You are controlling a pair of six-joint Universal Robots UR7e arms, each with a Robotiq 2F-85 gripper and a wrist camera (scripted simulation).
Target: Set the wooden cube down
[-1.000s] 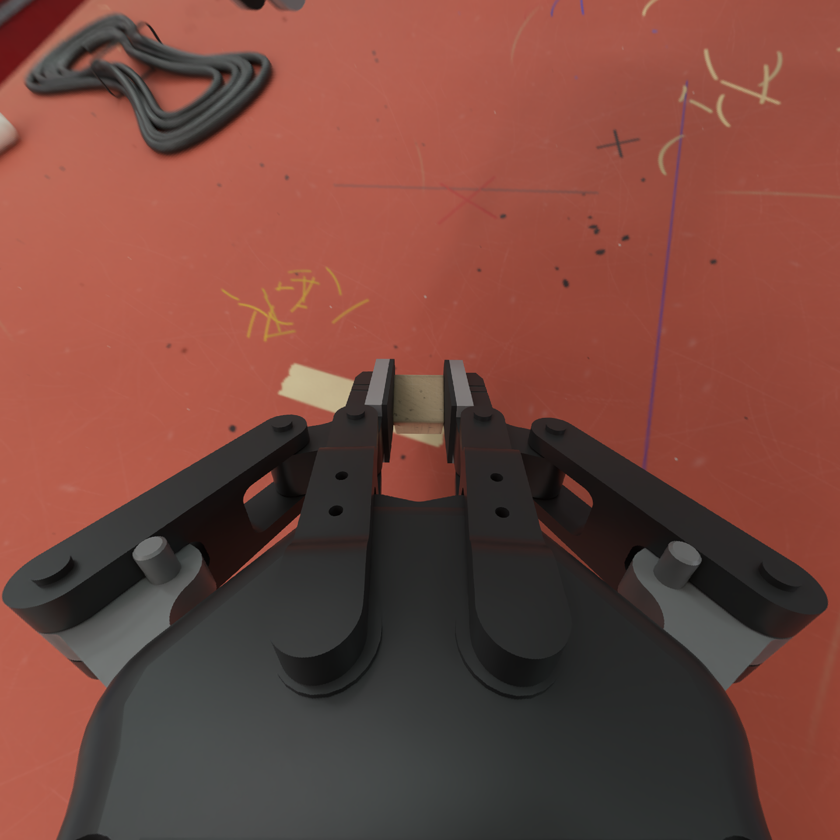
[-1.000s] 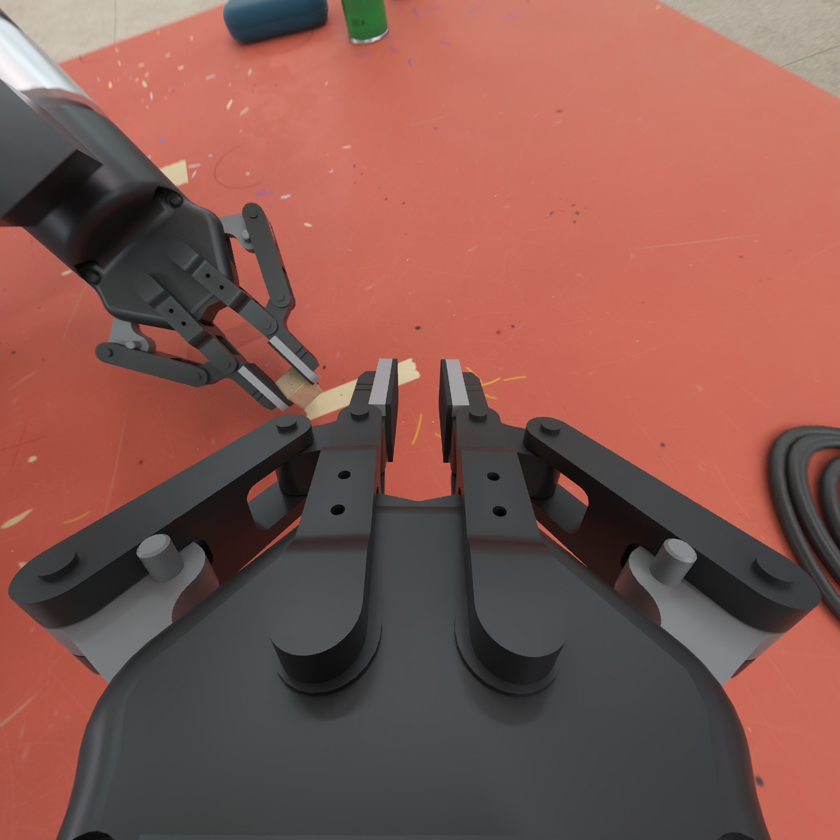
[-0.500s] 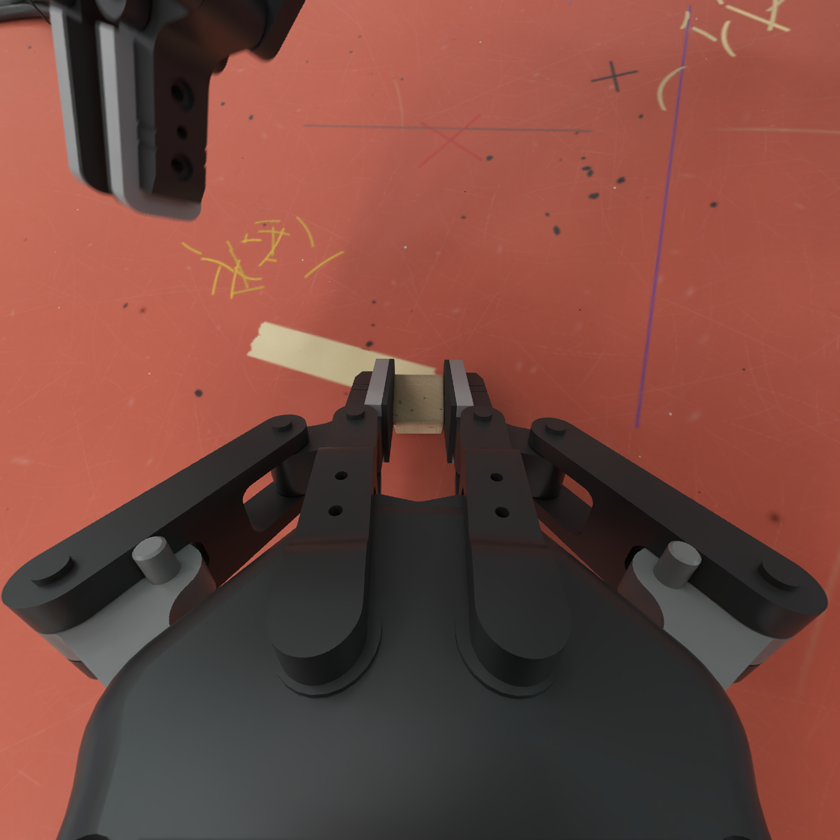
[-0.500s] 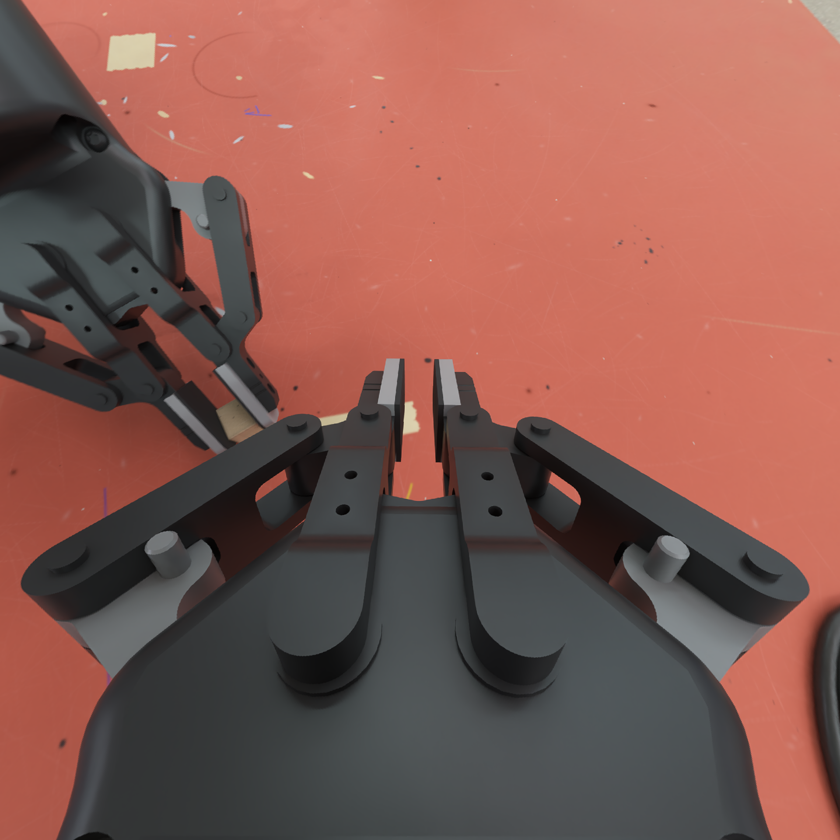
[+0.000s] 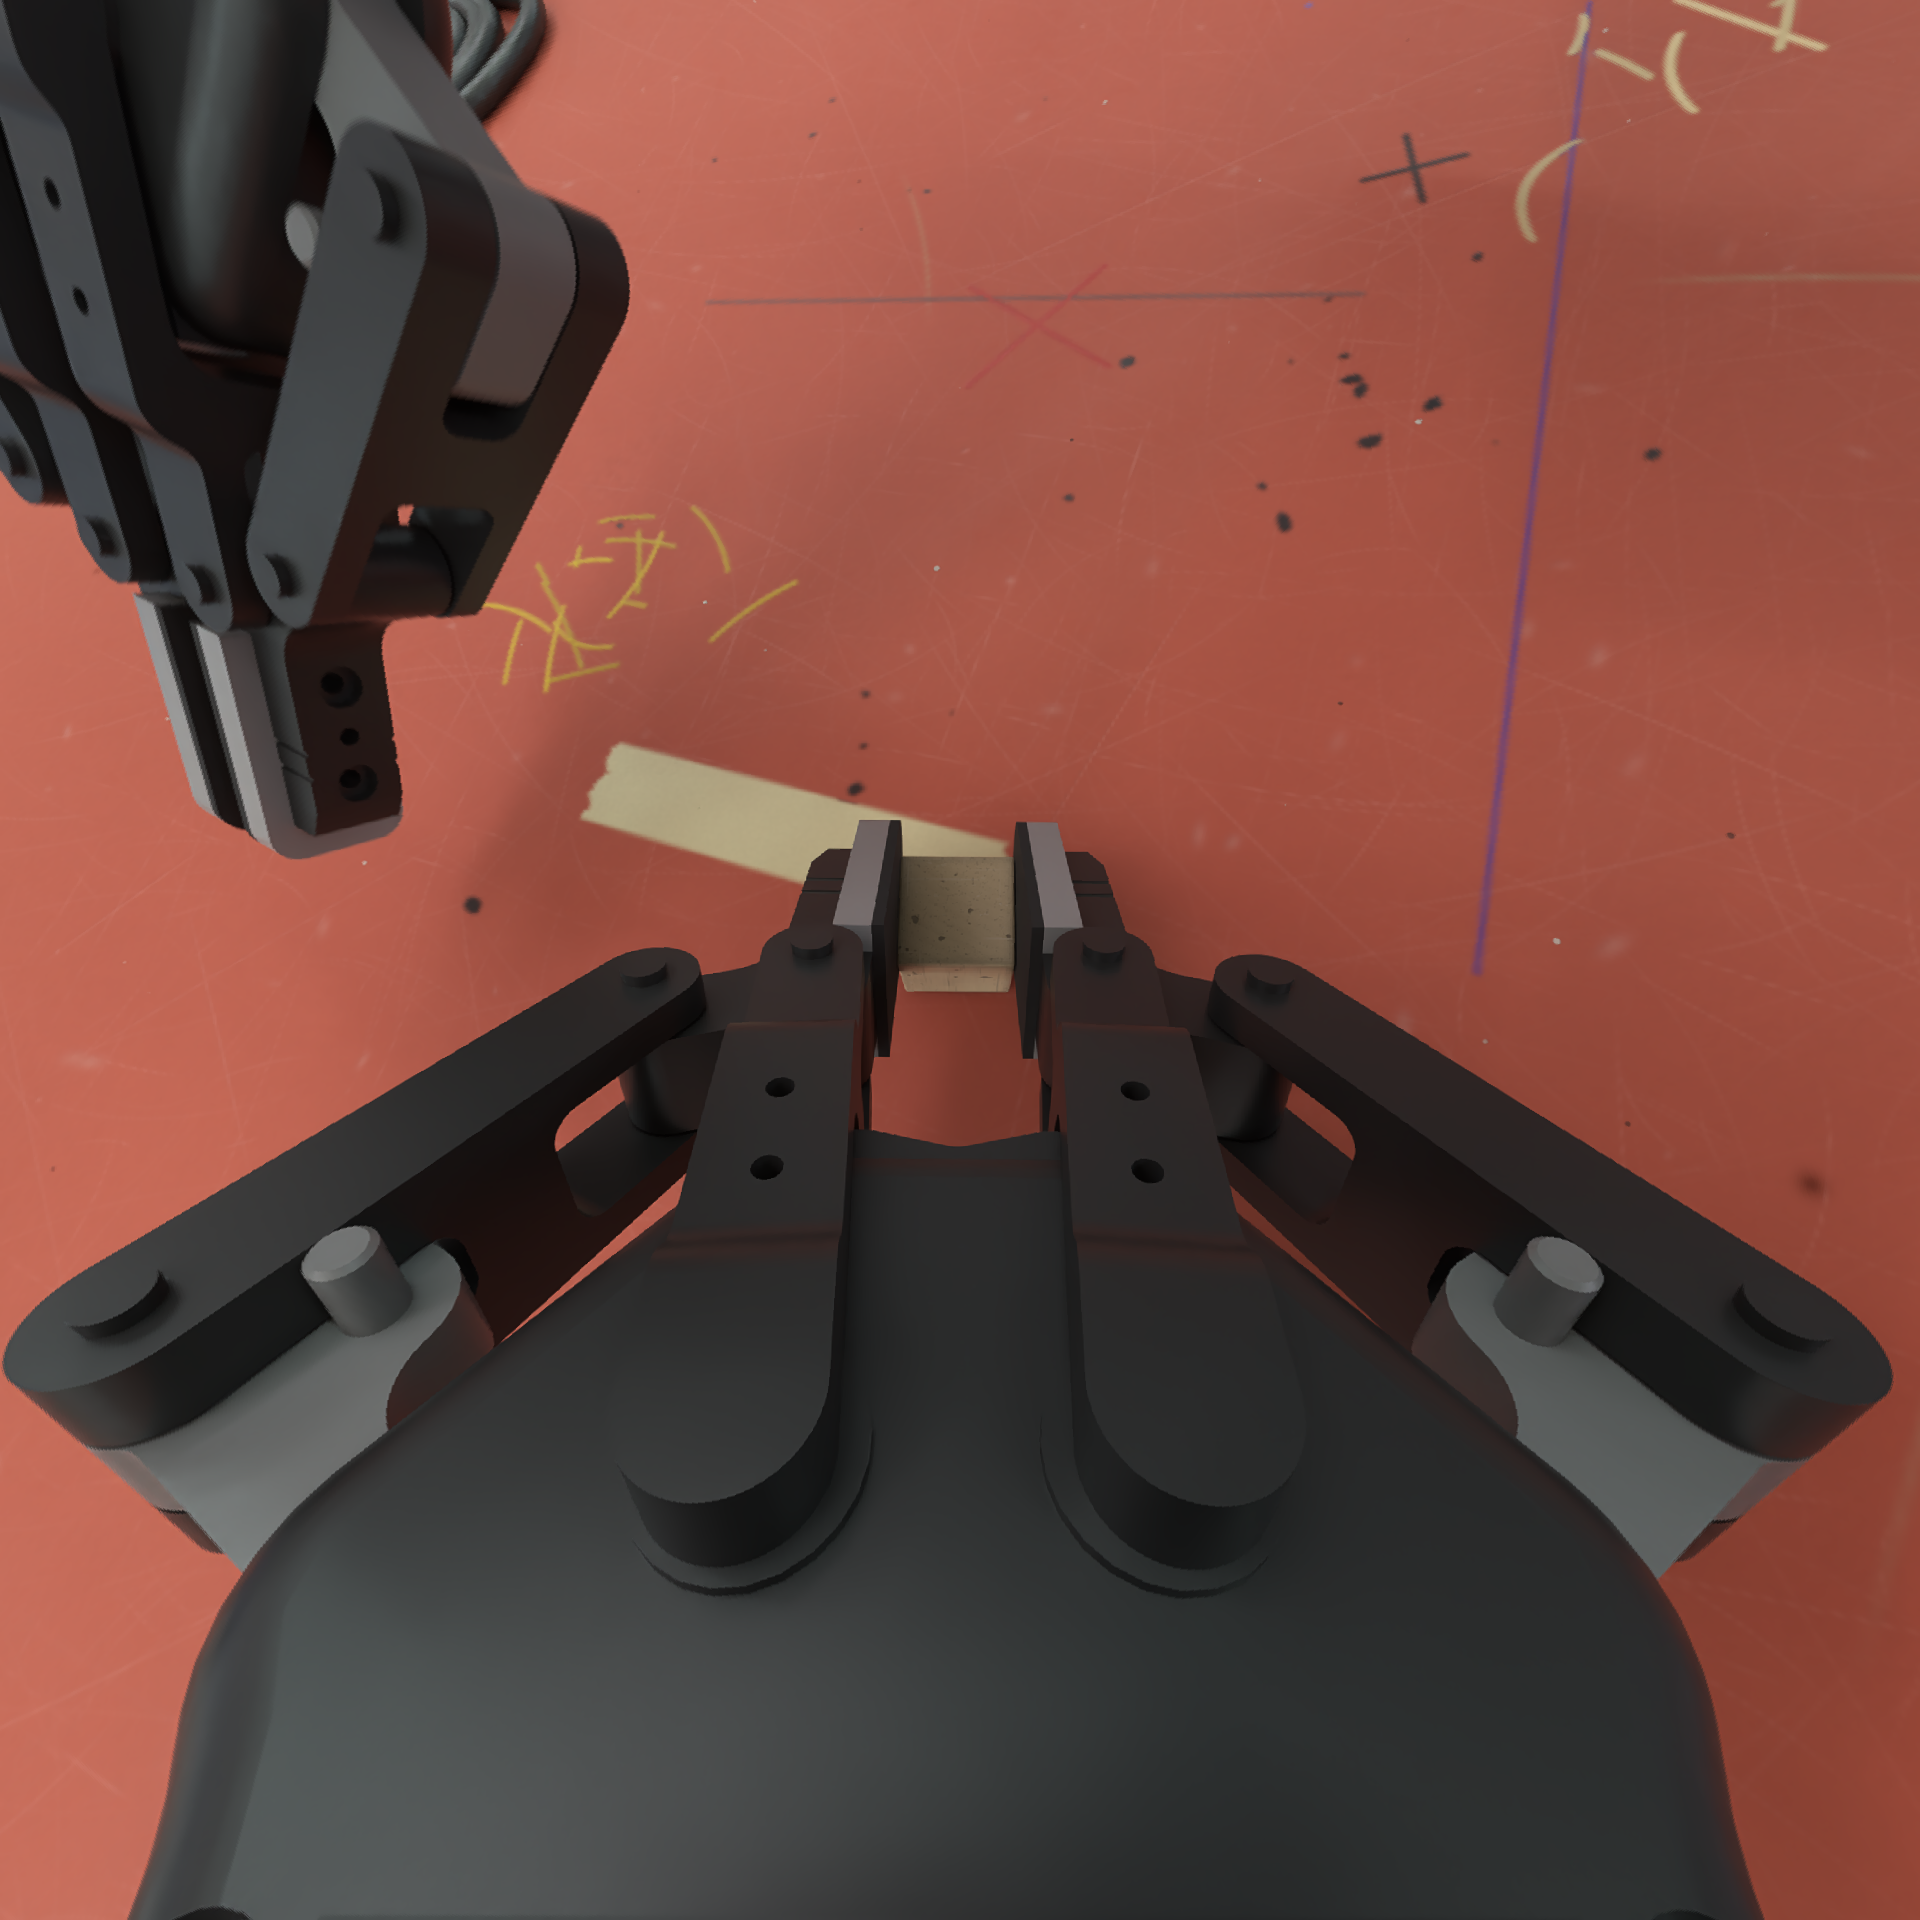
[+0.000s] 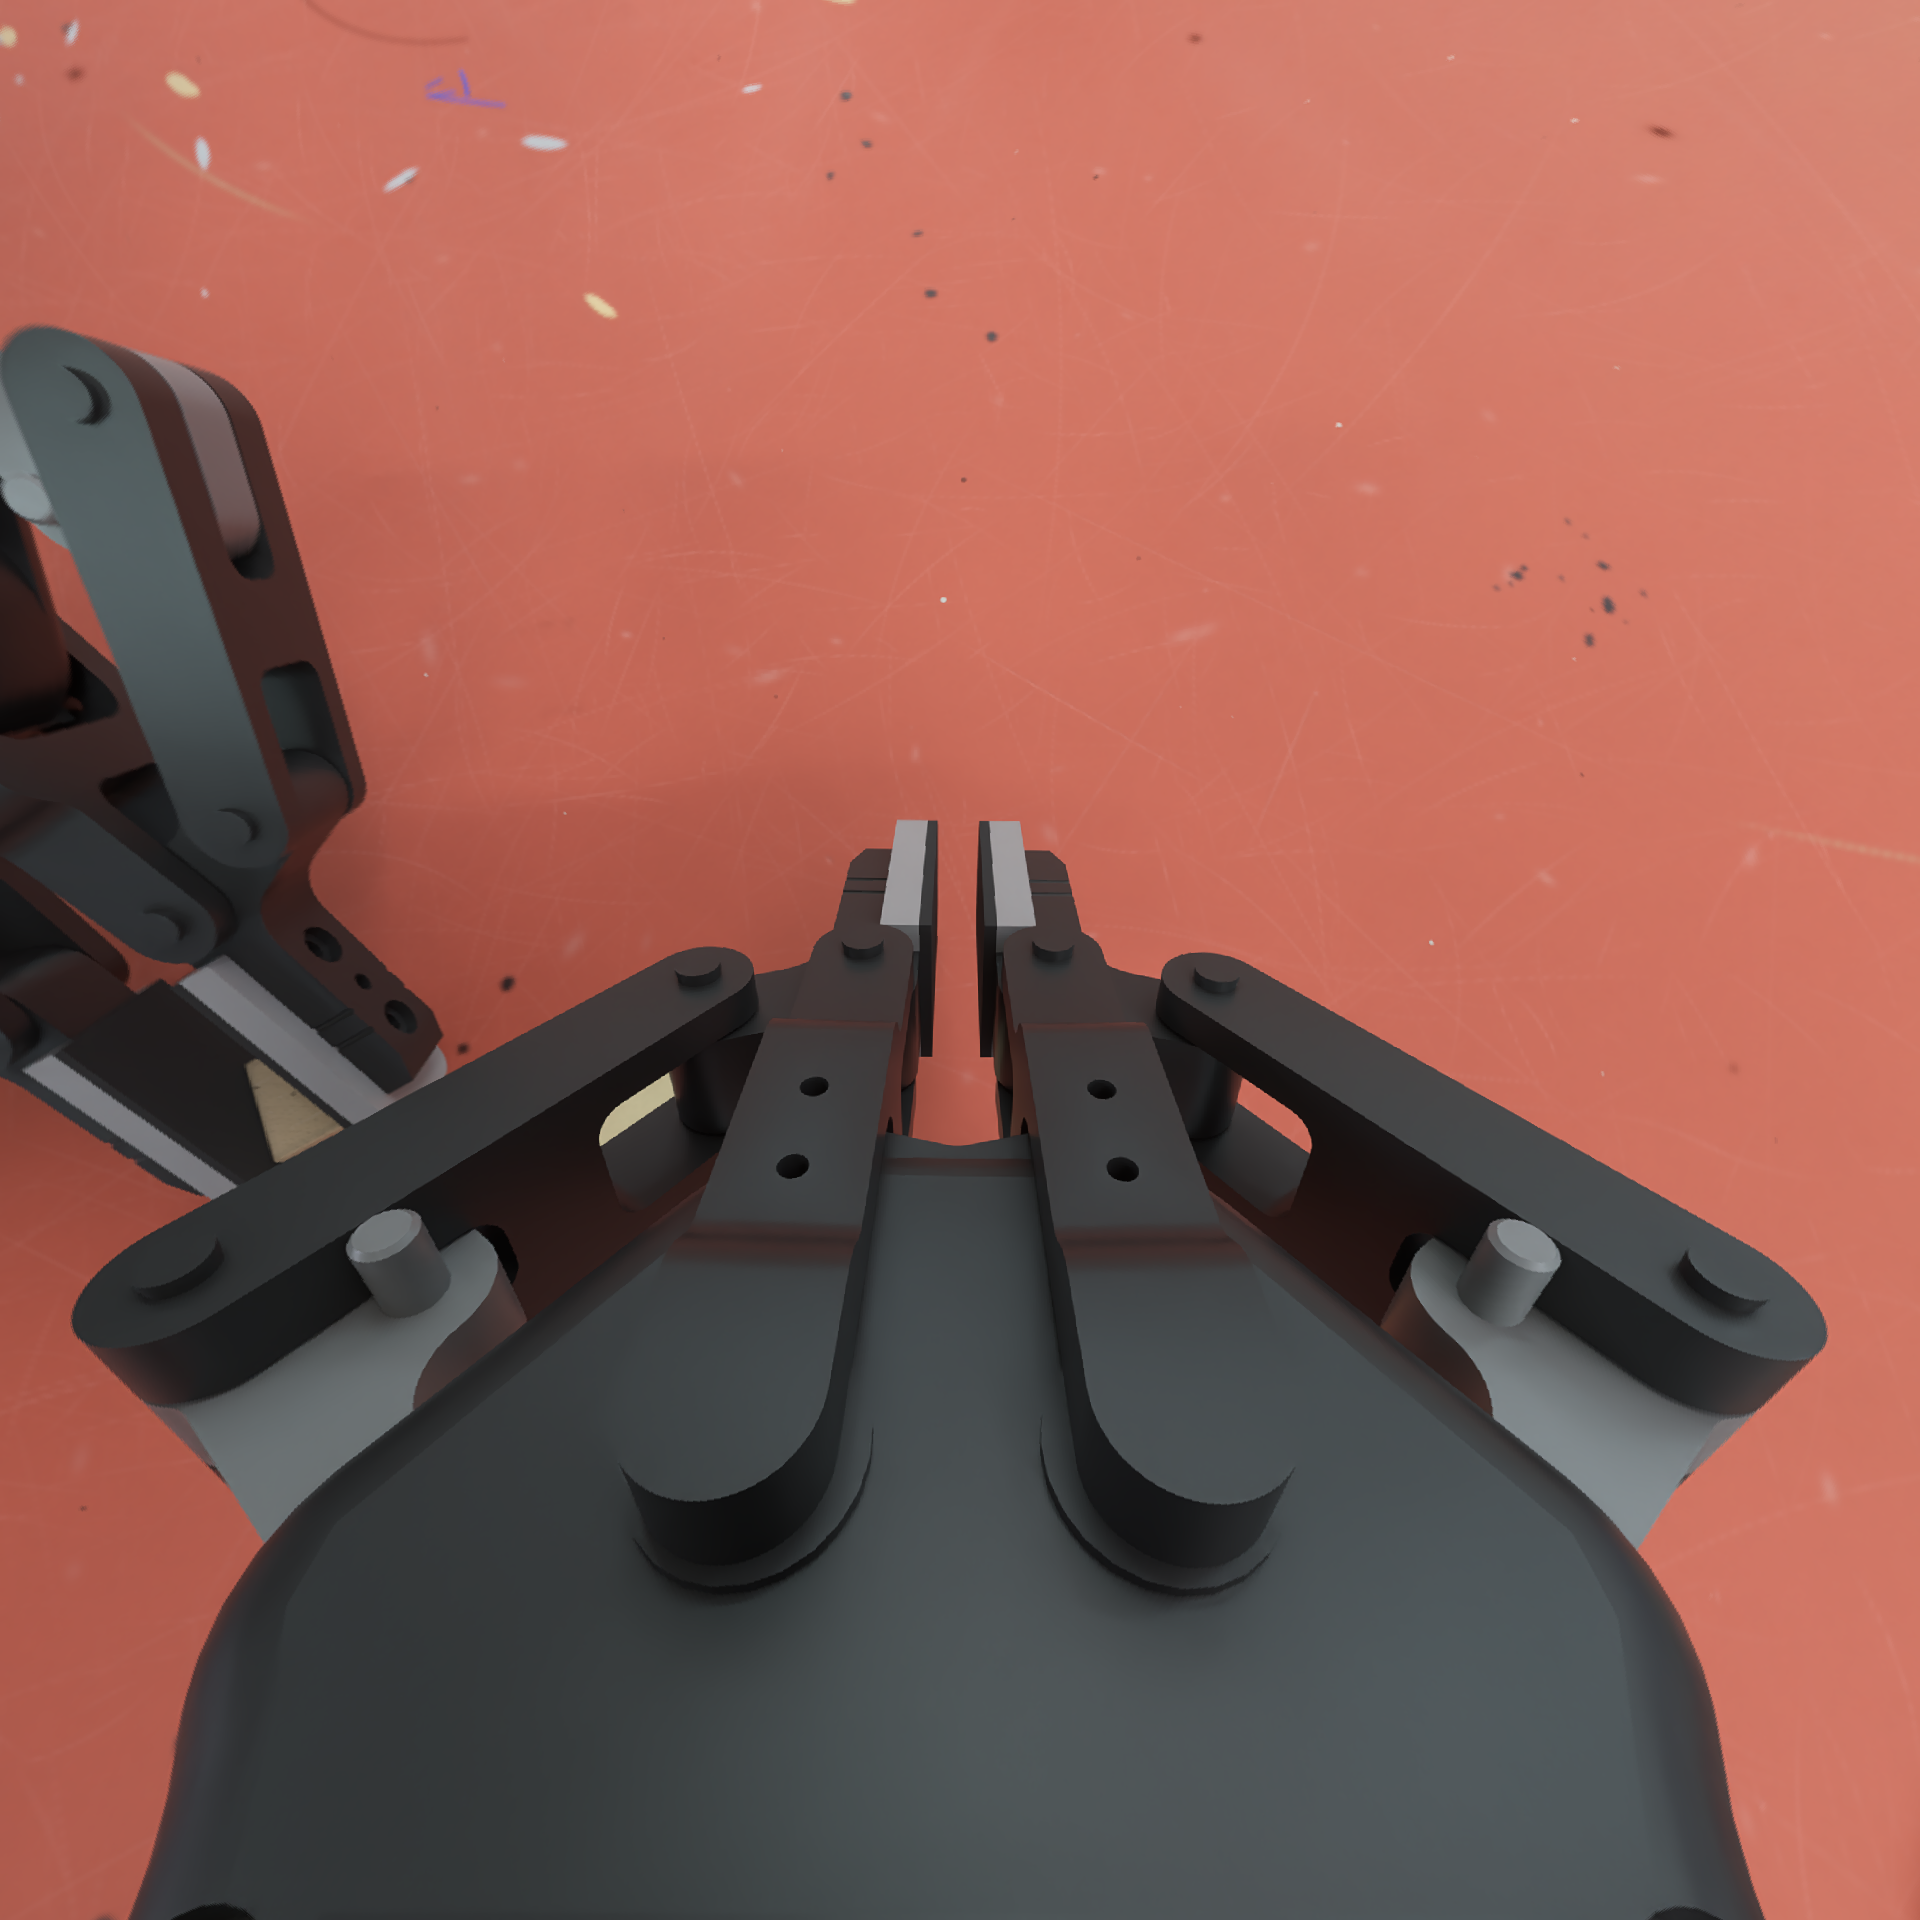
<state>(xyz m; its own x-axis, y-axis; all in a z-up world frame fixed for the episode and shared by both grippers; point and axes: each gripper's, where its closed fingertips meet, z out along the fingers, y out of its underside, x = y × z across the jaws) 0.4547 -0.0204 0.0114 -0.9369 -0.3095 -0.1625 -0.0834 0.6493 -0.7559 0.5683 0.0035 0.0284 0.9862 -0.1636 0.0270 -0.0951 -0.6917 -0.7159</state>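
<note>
The wooden cube (image 5: 956, 920), small and pale, sits clamped between the pads of my left gripper (image 5: 956, 883), low over the red mat (image 5: 1195, 644). I cannot tell whether it touches the mat. A sliver of the cube (image 6: 286, 1117) also shows in the right wrist view, between the left gripper's fingers (image 6: 301, 1029). My right gripper (image 6: 958, 873) is empty, with its pads almost together. It hangs to the left of the cube and apart from it in the left wrist view (image 5: 265, 748).
A strip of beige tape (image 5: 727, 810) lies on the mat just behind and left of the cube. A coil of dark cable (image 5: 488, 52) peeks out at the top left, behind the right gripper. Scribbles and specks mark the mat.
My right gripper has come in closer to the left gripper and its fingers have narrowed to nearly shut. My left gripper still holds the cube and has shifted slightly over the tape.
</note>
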